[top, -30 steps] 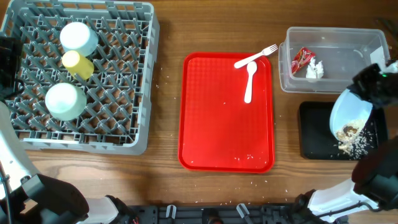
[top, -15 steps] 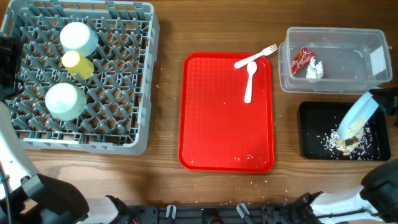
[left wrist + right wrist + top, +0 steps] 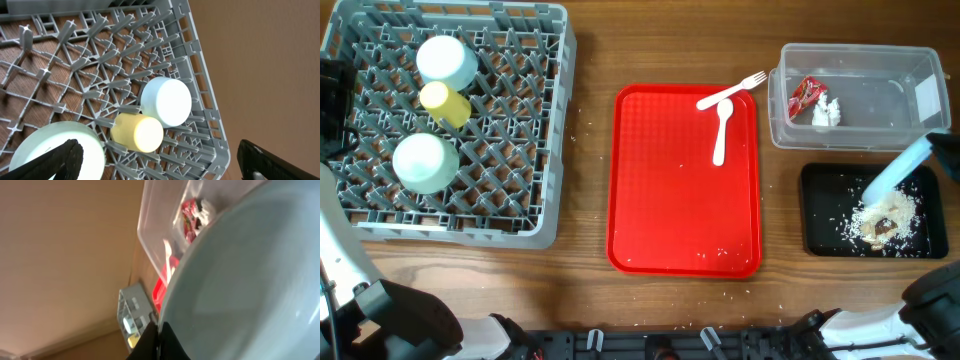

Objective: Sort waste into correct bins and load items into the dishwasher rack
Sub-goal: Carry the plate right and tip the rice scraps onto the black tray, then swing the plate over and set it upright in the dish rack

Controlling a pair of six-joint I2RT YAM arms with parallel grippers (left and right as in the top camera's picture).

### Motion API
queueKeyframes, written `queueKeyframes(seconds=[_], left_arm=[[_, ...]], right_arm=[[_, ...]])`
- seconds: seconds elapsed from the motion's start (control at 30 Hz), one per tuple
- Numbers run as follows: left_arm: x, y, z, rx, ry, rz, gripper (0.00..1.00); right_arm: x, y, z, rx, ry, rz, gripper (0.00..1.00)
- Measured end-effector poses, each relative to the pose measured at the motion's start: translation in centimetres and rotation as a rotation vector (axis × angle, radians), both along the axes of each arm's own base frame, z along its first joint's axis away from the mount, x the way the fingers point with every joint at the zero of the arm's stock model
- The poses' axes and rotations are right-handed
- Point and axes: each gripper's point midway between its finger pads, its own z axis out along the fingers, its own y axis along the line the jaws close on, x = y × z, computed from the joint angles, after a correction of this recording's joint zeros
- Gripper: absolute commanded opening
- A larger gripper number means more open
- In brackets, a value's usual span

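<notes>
My right gripper (image 3: pixel 940 150) is shut on the rim of the pale round plate (image 3: pixel 898 172) and holds it tipped steeply over the black tray (image 3: pixel 820 210). Beige food scraps (image 3: pixel 882 222) lie heaped on that tray. In the right wrist view the plate (image 3: pixel 250 280) fills the right half of the frame, with the jaws (image 3: pixel 160 339) pinching its edge. The clear tub (image 3: pixel 855 60) holds the red-and-white wrapper (image 3: pixel 806 96) and the white tissue (image 3: pixel 828 112). The grey rack (image 3: pixel 520 150) holds the light blue bowl (image 3: pixel 447 62), yellow cup (image 3: pixel 445 102) and pale green bowl (image 3: pixel 425 163). My left gripper (image 3: pixel 160 165) hangs open above the rack.
The red serving tray (image 3: pixel 670 200) lies in the middle with the white fork (image 3: pixel 730 92) and white spoon (image 3: pixel 721 132) at its far right corner. A few crumbs dot the tray and the wooden table. The left arm (image 3: pixel 330 100) sits at the rack's left edge.
The plate has tipped steeper and moved slightly right. The scraps have slid off it onto the black tray. The left arm has not moved.
</notes>
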Motion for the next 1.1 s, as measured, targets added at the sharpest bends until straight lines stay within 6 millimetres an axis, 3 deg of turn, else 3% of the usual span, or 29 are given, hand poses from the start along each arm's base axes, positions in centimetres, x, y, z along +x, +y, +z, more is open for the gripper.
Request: queueKeyframes(seconds=[0.13, 0.3, 0.43, 0.53, 0.63, 0.7, 0.77, 0.87, 0.9, 0.97, 1.03, 1.07, 1.1], left_arm=[[0.0, 0.0, 0.0, 0.000, 0.000, 0.000, 1.00], [0.0, 0.0, 0.0, 0.000, 0.000, 0.000, 1.00], [0.0, 0.0, 0.0, 0.000, 0.000, 0.000, 1.00], [0.0, 0.0, 0.0, 0.000, 0.000, 0.000, 1.00], [0.0, 0.0, 0.0, 0.000, 0.001, 0.000, 1.00], [0.0, 0.0, 0.0, 0.000, 0.000, 0.001, 1.00], [0.0, 0.0, 0.0, 0.000, -0.001, -0.001, 1.00], [0.0, 0.0, 0.1, 0.002, -0.003, 0.000, 1.00], [0.0, 0.0, 0.0, 0.000, 0.000, 0.000, 1.00], [0.0, 0.0, 0.1, 0.003, -0.004, -0.001, 1.00], [0.0, 0.0, 0.1, 0.000, -0.002, -0.001, 1.00], [0.0, 0.0, 0.1, 0.001, -0.005, -0.002, 1.00], [0.0, -0.1, 0.1, 0.000, -0.004, -0.003, 1.00]], right_arm=[[0.3, -0.6, 0.1, -0.031, -0.025, -0.001, 0.04], [-0.6, 2.2, 1.8, 0.122, -0.058, 0.036, 0.04], [-1.4, 5.7, 6.6, 0.102, -0.214, 0.113, 0.04], [-0.8, 10.4, 11.3, -0.028, -0.401, 0.251, 0.04], [1.6, 17.7, 15.9, -0.123, -0.605, 0.494, 0.04], [3.4, 22.4, 17.2, -0.135, -0.647, 0.603, 0.04], [5.1, 30.3, 18.9, -0.118, -0.680, 0.703, 0.04], [6.7, 38.8, 22.8, -0.112, -0.881, 0.734, 0.04], [6.4, 43.4, 23.1, -0.039, -0.898, 0.768, 0.04], [7.8, 48.9, 22.7, 0.043, -0.957, 0.758, 0.04], [10.3, 54.4, 18.6, 0.125, -0.943, 0.727, 0.04], [11.2, 55.9, 16.7, 0.142, -0.929, 0.705, 0.04], [12.7, 58.2, 12.8, 0.160, -0.862, 0.663, 0.04]])
